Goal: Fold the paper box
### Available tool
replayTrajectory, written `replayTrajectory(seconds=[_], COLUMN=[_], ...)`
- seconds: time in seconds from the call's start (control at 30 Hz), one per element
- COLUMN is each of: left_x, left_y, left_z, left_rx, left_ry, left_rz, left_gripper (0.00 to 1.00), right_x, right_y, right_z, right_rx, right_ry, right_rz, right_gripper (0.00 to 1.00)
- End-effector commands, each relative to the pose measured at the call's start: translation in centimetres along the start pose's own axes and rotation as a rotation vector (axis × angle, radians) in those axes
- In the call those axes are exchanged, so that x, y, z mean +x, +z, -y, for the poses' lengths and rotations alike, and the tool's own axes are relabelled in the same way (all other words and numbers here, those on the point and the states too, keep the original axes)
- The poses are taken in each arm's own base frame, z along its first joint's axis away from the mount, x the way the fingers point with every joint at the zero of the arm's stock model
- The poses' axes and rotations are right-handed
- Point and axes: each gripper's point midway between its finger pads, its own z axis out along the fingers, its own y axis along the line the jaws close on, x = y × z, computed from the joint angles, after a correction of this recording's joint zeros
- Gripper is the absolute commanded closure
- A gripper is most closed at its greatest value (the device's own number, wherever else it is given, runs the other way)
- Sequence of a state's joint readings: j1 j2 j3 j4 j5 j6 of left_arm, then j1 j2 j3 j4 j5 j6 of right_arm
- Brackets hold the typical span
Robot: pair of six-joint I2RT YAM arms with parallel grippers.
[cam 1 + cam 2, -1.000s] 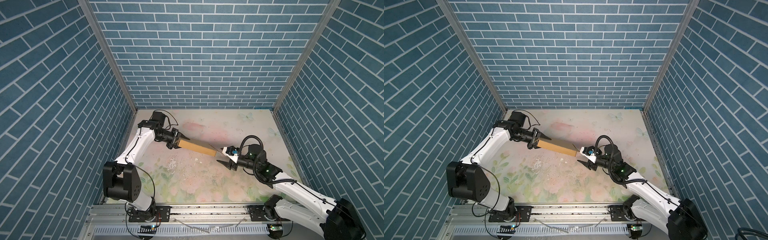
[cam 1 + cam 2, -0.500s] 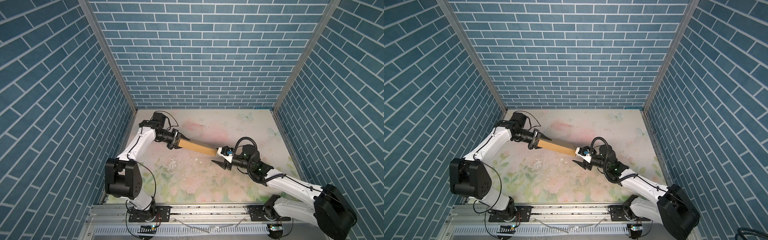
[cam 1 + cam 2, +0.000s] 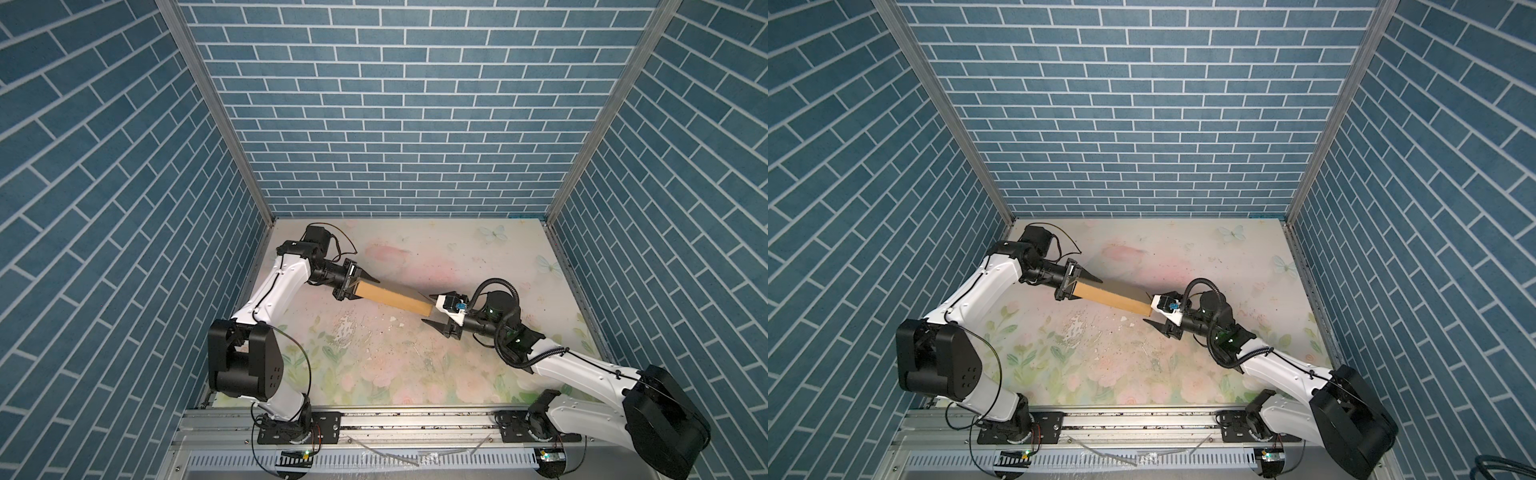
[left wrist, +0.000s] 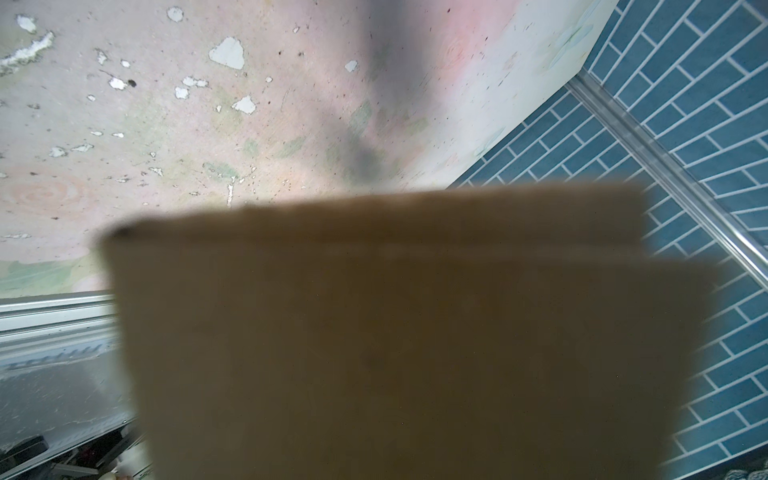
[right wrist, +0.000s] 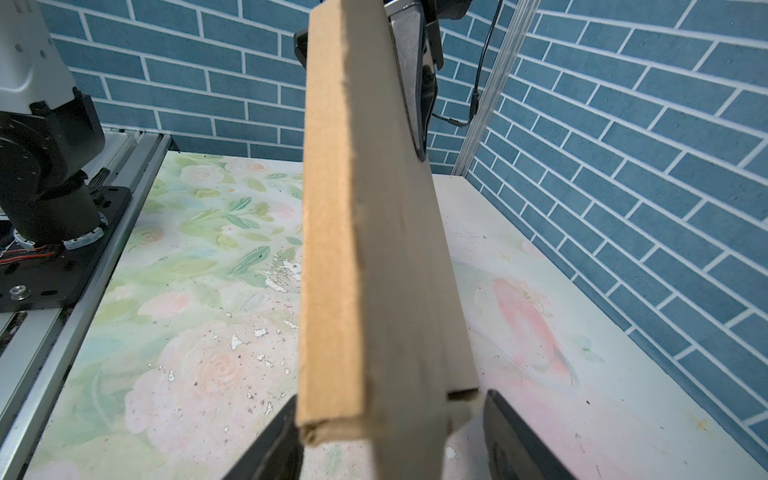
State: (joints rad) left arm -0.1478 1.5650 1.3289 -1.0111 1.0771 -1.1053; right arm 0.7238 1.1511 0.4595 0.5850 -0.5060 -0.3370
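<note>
The plain brown cardboard paper box (image 3: pixel 392 298) is unprinted. In the right wrist view its narrow edge shows lighter tan and its broad face a duller brown. The flat printed tabletop (image 3: pixel 436 374) carries a pale floral pattern of pink roses, green leaves and faint blue butterflies, flecked with white chips and dark specks. The brick-patterned walls (image 3: pixel 395 124) are teal-blue with white mortar lines. The jointed left robot arm (image 3: pixel 286 286) and right robot arm (image 3: pixel 582 370) are white with black joints.
</note>
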Motion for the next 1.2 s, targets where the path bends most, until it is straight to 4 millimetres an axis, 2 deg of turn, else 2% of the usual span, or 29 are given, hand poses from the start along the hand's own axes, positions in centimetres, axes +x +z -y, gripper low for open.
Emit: replayTrajectory(seconds=[0.0, 0.37, 0.67, 1.17], left_x=[1.3, 1.7, 1.7, 1.7], left_y=[-0.3, -0.7, -0.7, -0.7], left_z=[-0.1, 0.0, -0.2, -0.5], left_rx=[0.005, 0.012, 0.007, -0.008], left_ry=[0.019, 0.023, 0.02, 0.025], left_rz=[-0.021, -0.014, -0.007, -0.007], left_gripper=[0.93, 0.95, 0.96, 0.97], right_x=[-1.1, -1.2, -1.7, -2.4], right_y=[0.1, 0.7, 0.4, 1.6], right_z=[0.3, 0.6, 1.0, 0.9], right_rx=[0.008, 0.008, 0.028, -0.01], right_ry=[-0.019, -0.028, -0.054, -0.061], right_rz=[0.047, 0.052, 0.055, 0.101], right_gripper=[0.33, 0.33, 0.32, 0.32])
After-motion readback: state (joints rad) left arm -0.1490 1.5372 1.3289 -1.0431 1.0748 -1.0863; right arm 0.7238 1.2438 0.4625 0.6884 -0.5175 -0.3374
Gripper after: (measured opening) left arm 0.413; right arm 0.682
